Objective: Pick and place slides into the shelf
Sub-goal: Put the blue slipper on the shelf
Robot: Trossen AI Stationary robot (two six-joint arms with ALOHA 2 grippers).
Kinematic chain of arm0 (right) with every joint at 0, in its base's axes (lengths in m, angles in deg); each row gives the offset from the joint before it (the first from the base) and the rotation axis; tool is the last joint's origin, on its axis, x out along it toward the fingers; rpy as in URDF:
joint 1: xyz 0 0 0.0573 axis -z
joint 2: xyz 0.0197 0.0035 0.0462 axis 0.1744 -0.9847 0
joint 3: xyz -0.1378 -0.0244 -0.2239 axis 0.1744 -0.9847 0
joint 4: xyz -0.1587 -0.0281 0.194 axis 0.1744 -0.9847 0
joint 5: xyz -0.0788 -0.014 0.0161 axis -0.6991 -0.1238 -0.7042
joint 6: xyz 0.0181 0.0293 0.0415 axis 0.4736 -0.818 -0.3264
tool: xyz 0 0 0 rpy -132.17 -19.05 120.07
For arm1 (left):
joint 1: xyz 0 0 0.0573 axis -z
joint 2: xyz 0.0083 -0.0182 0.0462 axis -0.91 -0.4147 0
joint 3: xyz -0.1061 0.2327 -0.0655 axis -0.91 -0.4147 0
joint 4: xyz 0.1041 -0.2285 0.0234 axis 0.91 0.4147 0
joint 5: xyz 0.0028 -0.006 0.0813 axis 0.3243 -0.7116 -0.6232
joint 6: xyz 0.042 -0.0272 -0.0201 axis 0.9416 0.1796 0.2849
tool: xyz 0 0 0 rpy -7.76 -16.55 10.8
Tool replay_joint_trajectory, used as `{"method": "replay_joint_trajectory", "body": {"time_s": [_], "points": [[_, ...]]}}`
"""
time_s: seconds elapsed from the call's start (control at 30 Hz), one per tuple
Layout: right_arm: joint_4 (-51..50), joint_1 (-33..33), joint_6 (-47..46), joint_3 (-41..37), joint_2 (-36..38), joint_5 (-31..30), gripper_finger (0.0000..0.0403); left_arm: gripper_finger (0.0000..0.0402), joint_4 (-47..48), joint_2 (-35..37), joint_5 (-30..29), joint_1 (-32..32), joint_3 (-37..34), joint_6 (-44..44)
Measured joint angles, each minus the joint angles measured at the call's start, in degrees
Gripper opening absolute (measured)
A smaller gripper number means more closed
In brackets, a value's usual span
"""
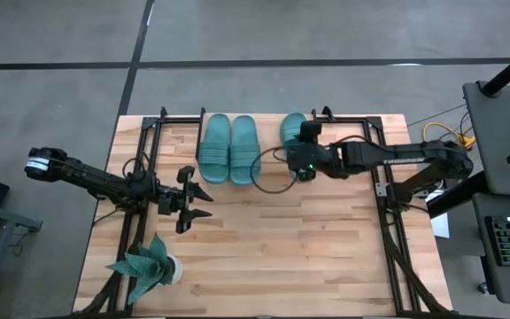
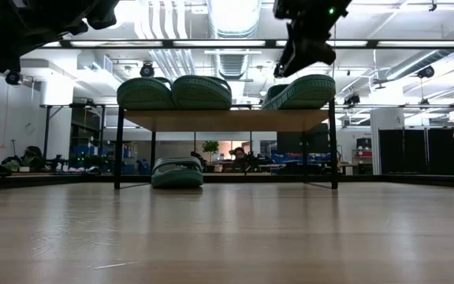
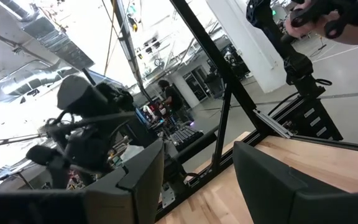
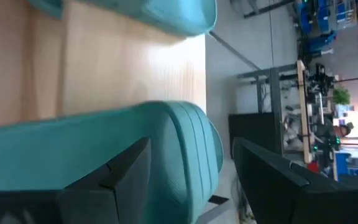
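Right gripper [image 1: 301, 142] at 1 o'clock, fingers spread astride third slide [image 1: 292, 128] on shelf [image 2: 227, 120]. Left gripper [image 1: 204, 202] open, idle. Rubber likely light, bendy; pinch the strap.

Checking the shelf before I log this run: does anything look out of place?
One slide lies on the table under the shelf, while three sit on top. The right-hand slide up there looks tilted; the right end effector is over it.
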Motion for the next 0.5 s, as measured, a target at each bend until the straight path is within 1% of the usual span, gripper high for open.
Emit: {"method": "replay_joint_trajectory", "body": {"time_s": [0.23, 0.5], "points": [[0.02, 4.22, 3.77, 0.0, -0.99, 0.24, 0.0219, 0.0177, 0.0, 0.0, 0.0, 0.0, 0.0, 0.02], [0.03, 7.38, 5.86, 0.01, -4.71, 0.45, 0.0219, 0.0177, 0.04, -0.01, 0.01, -0.01, 0.0, 0.02]]}}
